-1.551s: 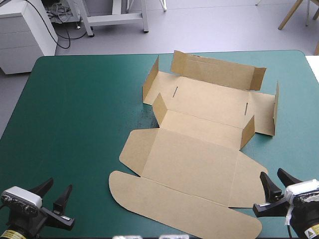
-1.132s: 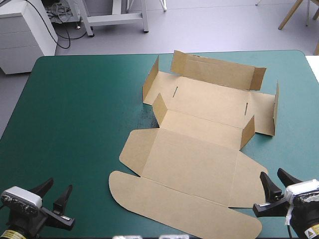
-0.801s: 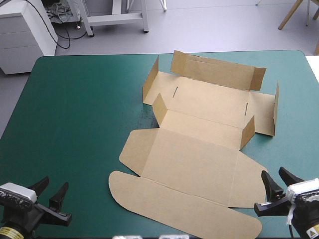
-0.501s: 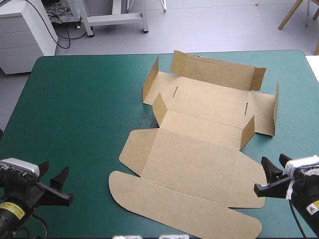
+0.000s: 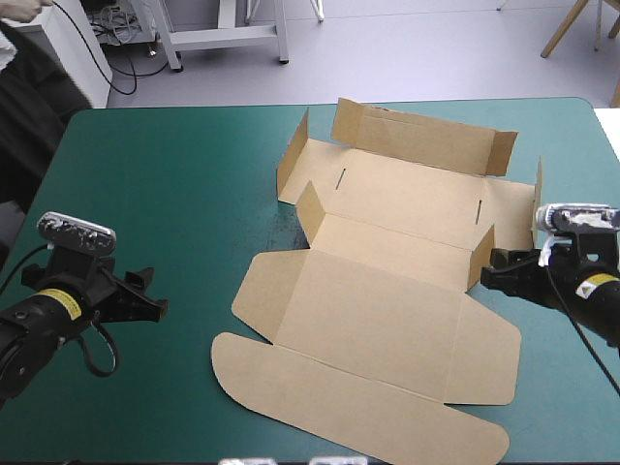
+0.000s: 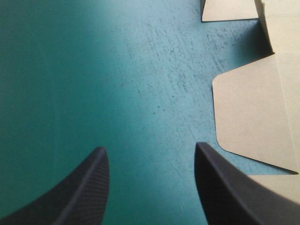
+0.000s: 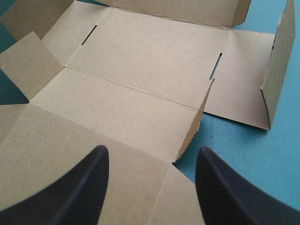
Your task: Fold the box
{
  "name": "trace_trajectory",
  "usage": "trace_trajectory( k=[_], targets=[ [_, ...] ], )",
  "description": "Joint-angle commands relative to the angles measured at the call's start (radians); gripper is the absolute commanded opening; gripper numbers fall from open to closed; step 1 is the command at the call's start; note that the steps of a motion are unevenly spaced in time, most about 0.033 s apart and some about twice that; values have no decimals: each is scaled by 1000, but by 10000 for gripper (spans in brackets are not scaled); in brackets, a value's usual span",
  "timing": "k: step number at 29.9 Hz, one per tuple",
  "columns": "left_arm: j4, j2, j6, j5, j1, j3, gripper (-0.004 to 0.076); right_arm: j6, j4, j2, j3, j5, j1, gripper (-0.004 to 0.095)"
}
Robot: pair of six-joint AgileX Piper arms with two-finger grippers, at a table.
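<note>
**Both grippers open at the sides of the box**

The left gripper point(image 6: 150, 149) has its black fingers point(image 6: 84, 192) spread wide apart and holds nothing. It hangs over bare teal-green cover point(image 6: 93, 70) at the table's left side and points toward the box point(image 5: 387, 291), which it does not touch. One flat corner flap point(image 6: 248, 117) lies just ahead of the finger on the box's side.

The right gripper point(image 7: 152, 149) is likewise parted and empty. It sits at the box's right edge, with brown board under and ahead of its fingers. A small upright flap point(image 7: 194, 122) stands just ahead of it.

The box lies unfolded on the table's centre and right. Its panels are flat. The far wall point(image 5: 421, 136) and the side flaps are raised. The rounded lid flap point(image 5: 349, 402) lies flat toward the near edge.
</note>
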Motion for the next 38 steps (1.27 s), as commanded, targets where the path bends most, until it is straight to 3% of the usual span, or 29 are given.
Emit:
trace_trajectory(
  k=[1,6,16,30,38],
  targets=[
    [48,57,0,-3,-5,-81,393,43,-30,92,-115,34,5,519],
    [106,102,0,28,-5,-111,393,59,-71,228,-223,122,5,519],
    [101,105,0,30,-5,-111,393,59,-49,465,-287,163,5,519],
    [101,105,4,41,-5,-111,393,73,-68,660,-287,93,-42,518],
    [101,105,13,49,-5,-111,393,41,-15,732,-316,83,-75,506]
  ],
)
